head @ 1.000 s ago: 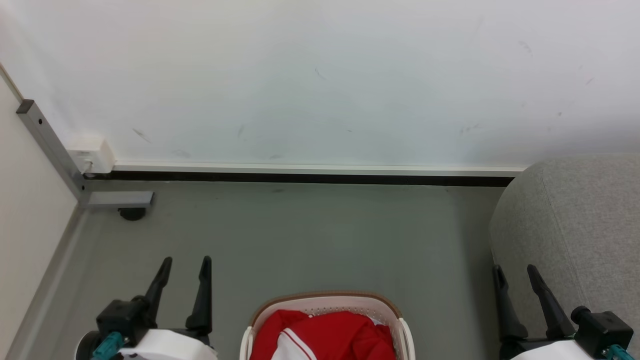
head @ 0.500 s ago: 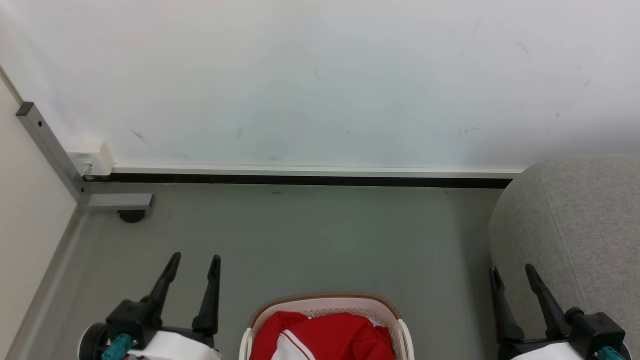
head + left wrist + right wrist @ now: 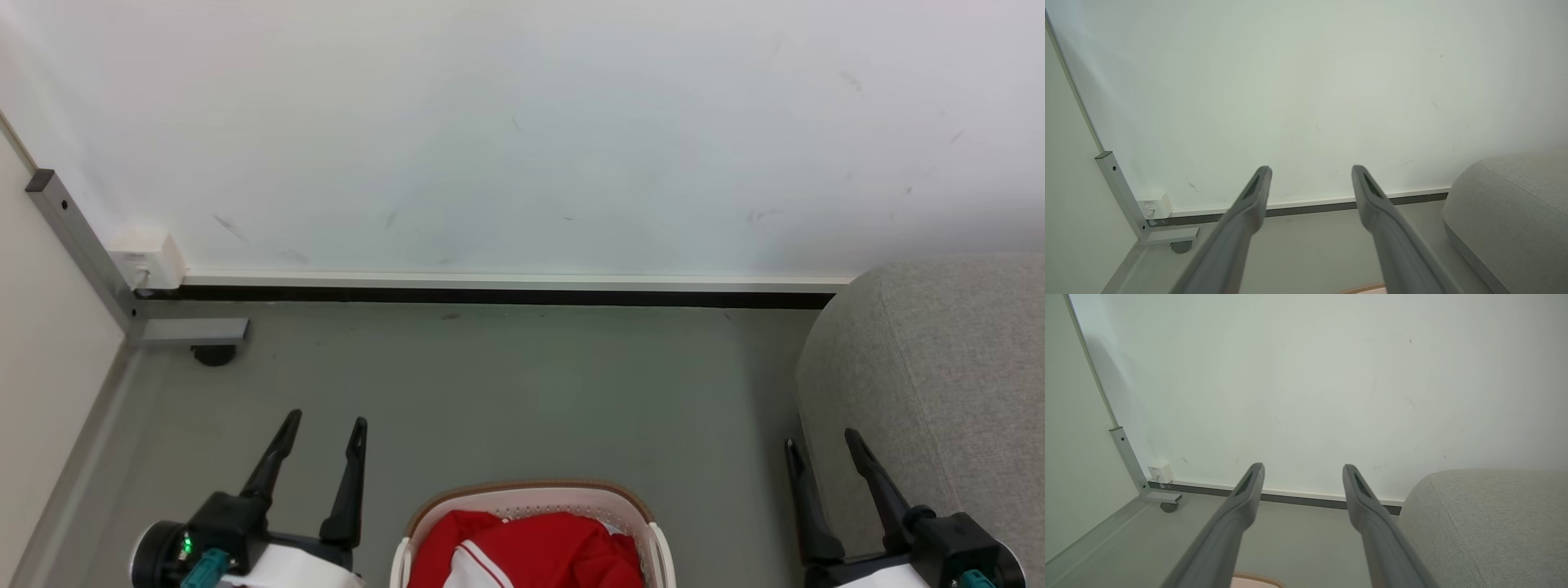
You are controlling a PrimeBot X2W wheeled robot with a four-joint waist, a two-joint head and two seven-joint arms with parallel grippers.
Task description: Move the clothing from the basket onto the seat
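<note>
The task looks barely begun. All the clothing (image 3: 539, 547) in sight lies heaped in the basket (image 3: 531, 487), which stands on the grey floor (image 3: 522, 384) at the near middle of the scene, between the two arms. Nothing red rests on the part of the seat (image 3: 939, 367) that is visible; that grey bulk rises at the right, apart from the basket across a strip of floor. Every garment is therefore left to lift out and carry right.

The left gripper (image 3: 326, 418) hovers to the left of the basket with its jaws apart and nothing between them. The right gripper (image 3: 820, 438) hovers on the right, in front of the seat's rounded end, jaws likewise apart and empty. Both sets of fingers point away towards the far wall (image 3: 522, 122), not down at the cloth.

Only the far end of the basket shows, a rounded arc of brown rim with the sides running back towards the robot. That hints the long axis runs near to far, but the near end is cut off, so it cannot be settled. The clothing is crumpled and has no clear heading; a white stripe on it slants from far left to near right. The seat's rounded end faces left, towards the basket.
</note>
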